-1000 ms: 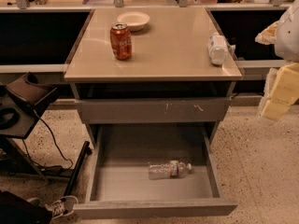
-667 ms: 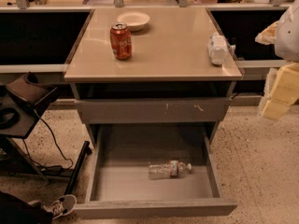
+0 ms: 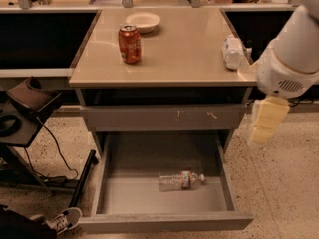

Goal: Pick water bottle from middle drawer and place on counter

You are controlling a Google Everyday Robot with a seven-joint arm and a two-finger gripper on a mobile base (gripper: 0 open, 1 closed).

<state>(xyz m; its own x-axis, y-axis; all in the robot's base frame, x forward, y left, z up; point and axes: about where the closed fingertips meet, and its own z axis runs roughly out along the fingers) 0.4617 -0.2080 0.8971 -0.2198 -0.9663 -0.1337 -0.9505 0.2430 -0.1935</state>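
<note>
Lying on its side on the grey floor of the pulled-out middle drawer, the water bottle rests a little right of the centre, with its white cap pointing to the right and nothing touching it. Above this drawer, the closed drawer front with pale scratch marks sits under the counter. On the counter stand a red soda can near the left side and a pale bowl just behind it. A whitish bottle-like object lies at the right edge.

The gripper hangs outside the cabinet on the right, below the white arm, at about the height of the scratched drawer front and well apart from the bottle (it holds nothing that I can see). The gripper is spread wide open. A shoe lies on the speckled floor at the lower left.
</note>
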